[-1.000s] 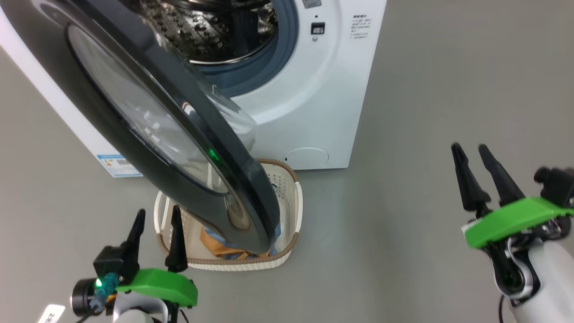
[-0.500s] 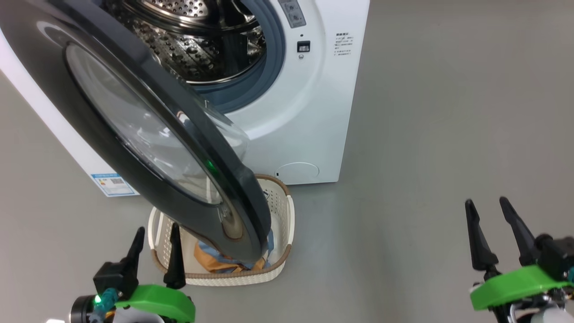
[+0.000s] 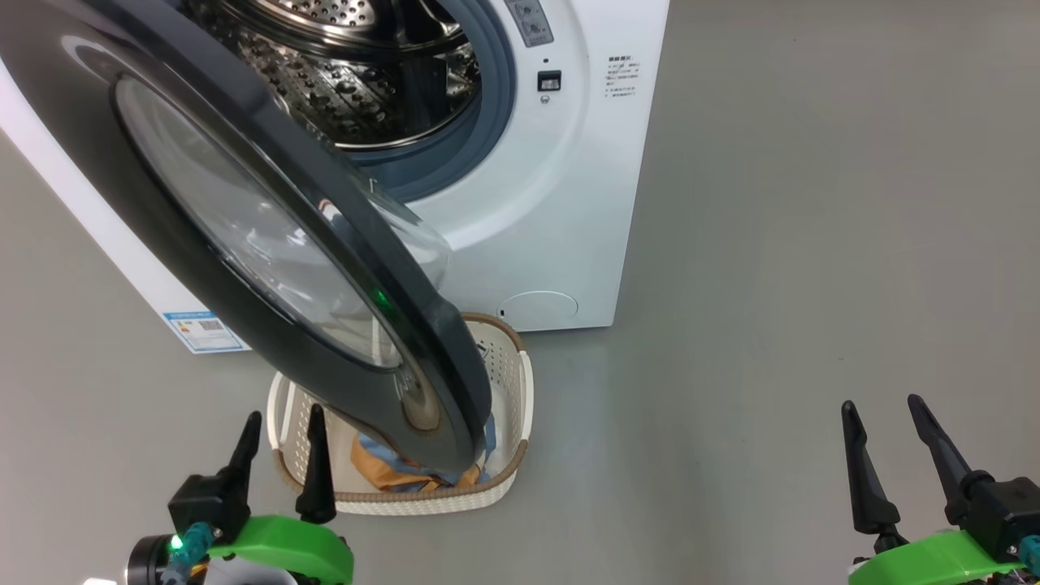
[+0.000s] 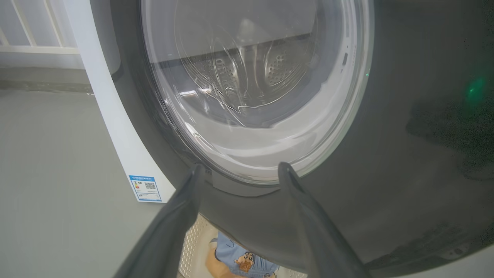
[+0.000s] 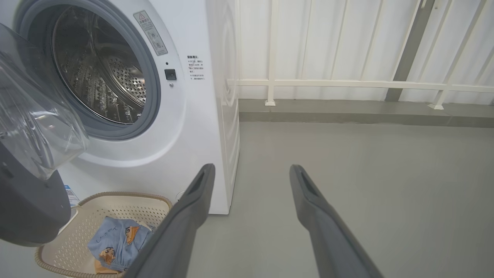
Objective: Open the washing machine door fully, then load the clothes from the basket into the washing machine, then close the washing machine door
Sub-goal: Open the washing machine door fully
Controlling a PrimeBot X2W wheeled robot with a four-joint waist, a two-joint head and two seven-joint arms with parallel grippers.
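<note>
Grey floor (image 3: pixel 772 244) all round, white panelled wall (image 5: pixel 328 38) behind. Your washing machine (image 3: pixel 561 203) stands upper left in the head view, drum (image 3: pixel 341 73) exposed. Washing machine door (image 3: pixel 260 236) stands open, swung out over the basket (image 3: pixel 512 406), which sits on the floor just before the machine's front. Clothes (image 5: pixel 115 241) lie inside the basket: blue printed fabric on top, orange cloth beneath. Your left end effector (image 3: pixel 284 413) hovers near the basket's left rim, fingers apart, holding nothing, facing the door glass. Your right end effector (image 3: pixel 881 401) hangs well off to the right, fingers apart, empty.
</note>
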